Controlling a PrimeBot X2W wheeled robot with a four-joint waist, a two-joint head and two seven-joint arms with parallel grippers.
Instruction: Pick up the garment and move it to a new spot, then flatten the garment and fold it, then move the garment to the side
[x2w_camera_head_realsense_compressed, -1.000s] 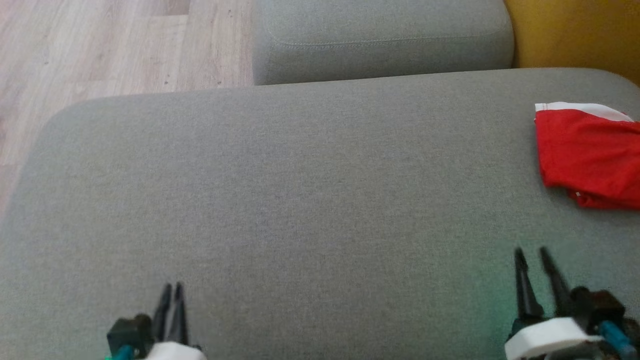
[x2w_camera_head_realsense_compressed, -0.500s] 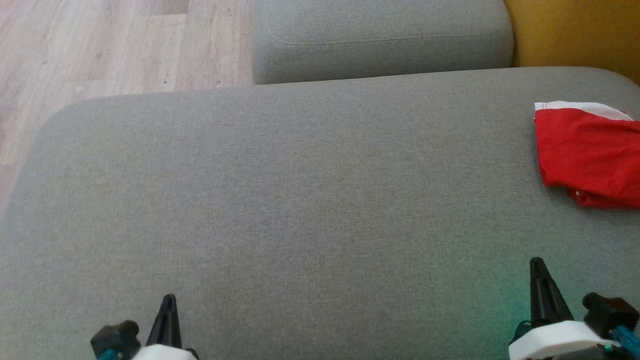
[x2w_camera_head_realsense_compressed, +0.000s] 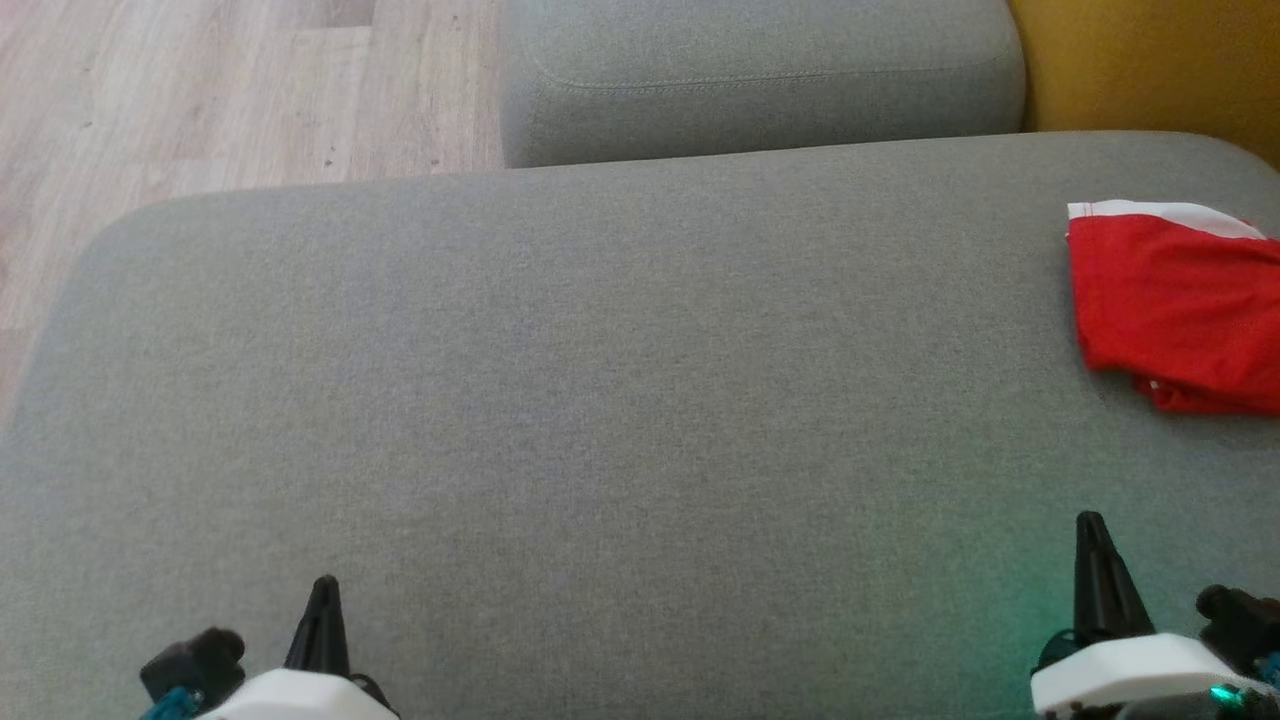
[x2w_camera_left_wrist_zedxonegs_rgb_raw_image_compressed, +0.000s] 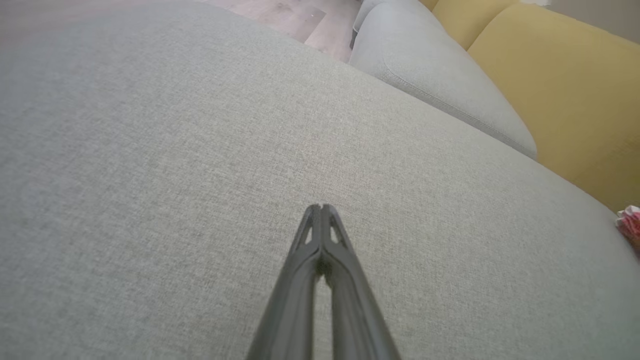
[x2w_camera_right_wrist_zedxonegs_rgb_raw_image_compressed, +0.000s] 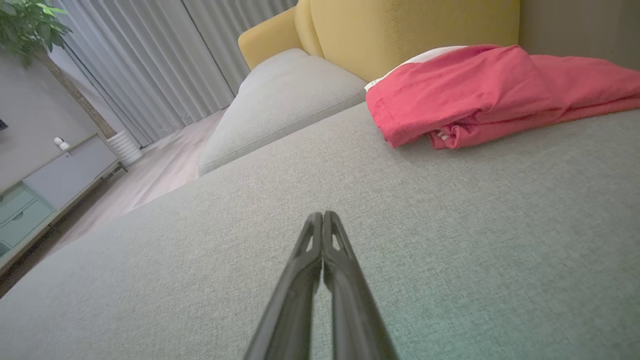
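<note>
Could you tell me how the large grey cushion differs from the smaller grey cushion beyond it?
The large grey cushion spans nearly the whole head view, while the smaller grey cushion beyond it is narrower. The large one carries the red garment at its right edge; the smaller one carries none. The smaller one shows a stitched seam; the large one shows none. Both are the same grey fabric.

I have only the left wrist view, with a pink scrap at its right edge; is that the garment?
Observer: Yes; the garment lies at the cushion's right end, red, with a white band.
Operator: Thank you. Is it folded?
Observer: It looks doubled over in layers, somewhat rumpled.
Operator: Are the right jaws near it?
Observer: No; they stand shut and empty, well short of it.
</note>
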